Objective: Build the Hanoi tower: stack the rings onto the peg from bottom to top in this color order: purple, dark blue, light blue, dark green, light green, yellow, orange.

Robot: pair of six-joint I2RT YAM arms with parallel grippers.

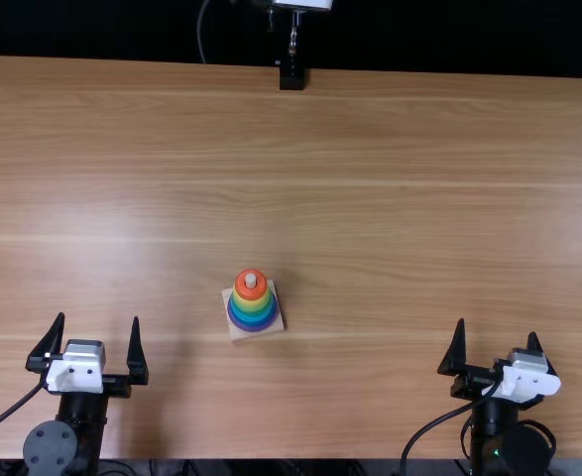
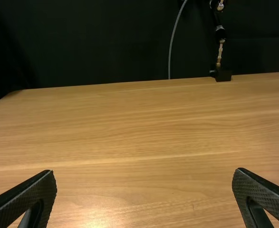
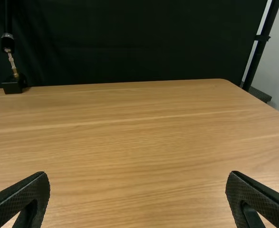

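While the ring tower (image 1: 252,318) stood up straight on the brown surface (image 1: 390,188), the left pincer (image 1: 98,317) was the nearer one to it. The tower lay off to the right of that pincer, and just a little bit farther toward the far side. The right pincer (image 1: 497,327) was well apart from it, so the tower sat over to its left. Both pincers pointed at the far side of the surface, not at the tower. Each one was wide open, with nothing in it.

The long way of the tower went up and down, along the peg (image 1: 251,281). The pale square base (image 1: 237,334) sat flat and was turned a bit. The orange ring (image 1: 252,293) was on top, with the yellow ring (image 1: 251,304) right under it. Green and blue came lower down, but the thin bands were too small to tell every color apart.

The job looked done, or very close to it, so maybe no pincer had to move at all. If one ring did need fixing, the left pincer would have been the best pick. It would have had to go sideways to the right and come down from above, gently, so it didn't bump the tower over.
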